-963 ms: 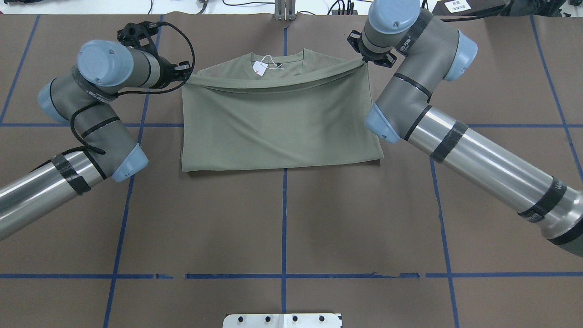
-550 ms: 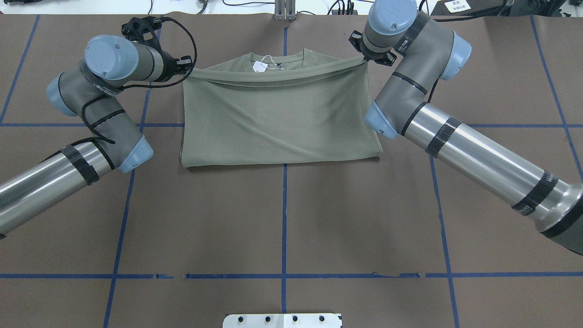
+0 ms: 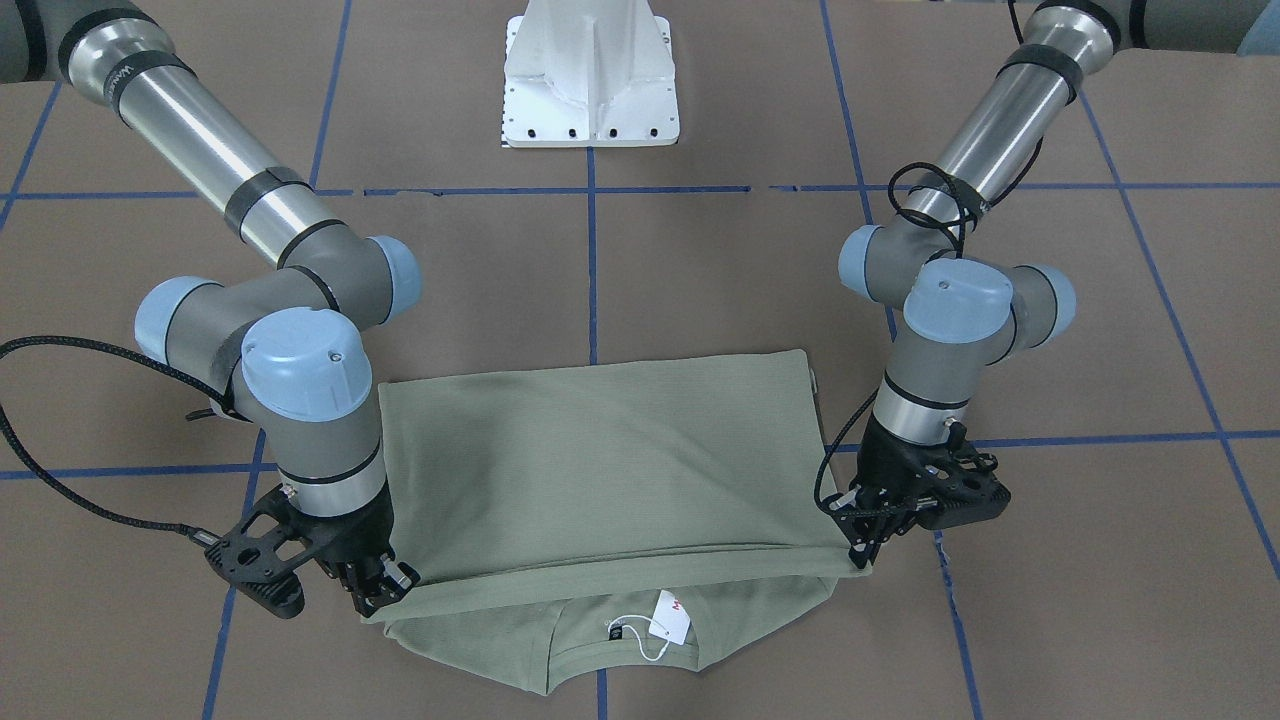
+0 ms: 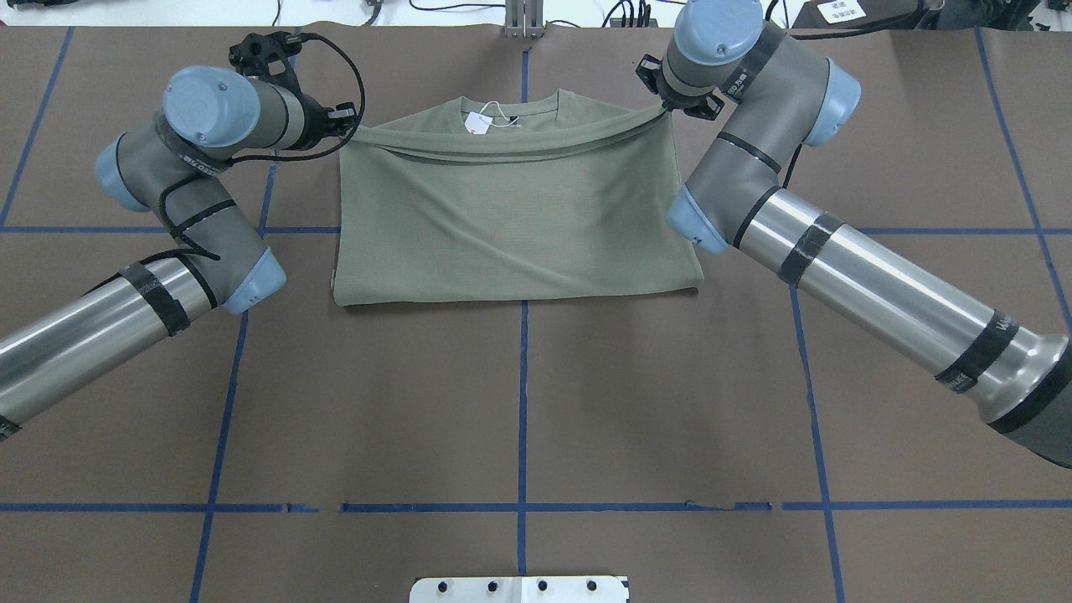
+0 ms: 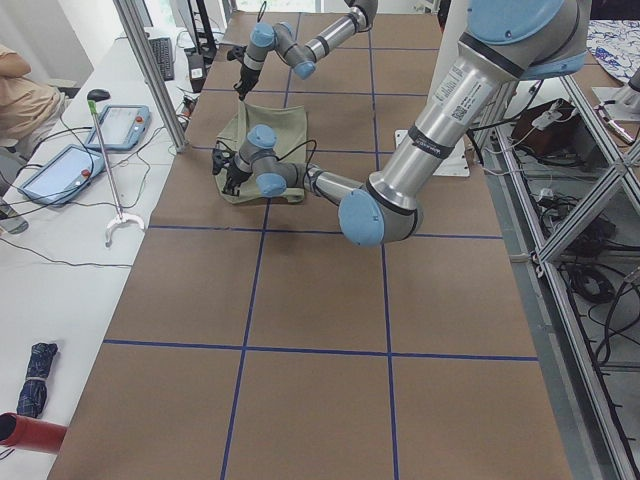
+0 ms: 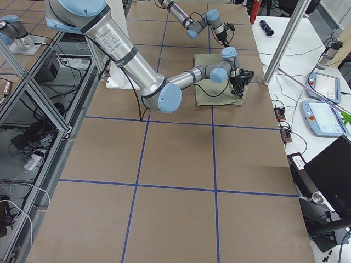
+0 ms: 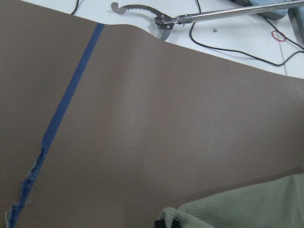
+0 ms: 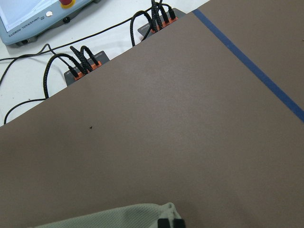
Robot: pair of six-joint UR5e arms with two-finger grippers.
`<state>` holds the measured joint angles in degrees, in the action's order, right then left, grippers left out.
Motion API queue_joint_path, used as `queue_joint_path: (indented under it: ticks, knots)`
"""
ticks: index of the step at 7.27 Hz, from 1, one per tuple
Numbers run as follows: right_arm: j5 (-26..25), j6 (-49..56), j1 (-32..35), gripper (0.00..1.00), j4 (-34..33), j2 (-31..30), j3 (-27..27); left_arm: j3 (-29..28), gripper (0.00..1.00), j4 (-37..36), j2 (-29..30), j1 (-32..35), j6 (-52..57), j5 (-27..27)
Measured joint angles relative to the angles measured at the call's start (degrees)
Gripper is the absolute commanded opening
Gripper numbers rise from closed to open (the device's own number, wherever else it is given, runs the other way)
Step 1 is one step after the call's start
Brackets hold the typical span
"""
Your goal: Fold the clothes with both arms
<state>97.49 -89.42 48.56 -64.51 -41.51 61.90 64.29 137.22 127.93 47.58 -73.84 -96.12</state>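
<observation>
Shirt (image 4: pixel 519 218) lies doubled on the brown table (image 4: pixel 519 402), with its upper layer's edge stretched taut just short of the collar (image 3: pixel 545 665) and hang tag (image 3: pixel 672 617). The danger: let one corner go before the other and that top layer skews or bunches across the neckline. Left gripper (image 3: pixel 863 548) is clamped on one corner and right gripper (image 3: pixel 385 590) pinches the other, jaws seemingly closed to a cloth's thickness, fingertips half buried in fabric
</observation>
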Motion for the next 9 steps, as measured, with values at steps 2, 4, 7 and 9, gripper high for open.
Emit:
queue_joint_path:
  ticks: [2, 4, 7, 9]
  knots:
    - [0.21, -0.66, 0.13, 0.60, 2.55, -0.57, 1.83, 0.27, 0.54, 3.22, -0.48, 0.31, 0.03, -0.71]
    - [0.79, -1.49, -0.65, 0.62, 2.84, -6.43, 10.45, 6.48, 0.55, 4.83, -3.79, 0.77, -0.32, -4.57]
    - [1.17, -7.55, -5.37, 0.68, 2.60, -22.46, 29.49, 17.58, 0.55, 4.28, -9.68, 0.52, -0.50, -8.44]
    - [-0.63, -13.18, -9.27, 0.68, 2.70, -27.32, 33.67, 18.58, 0.55, 4.26, -10.31, 0.43, -0.62, -10.52]
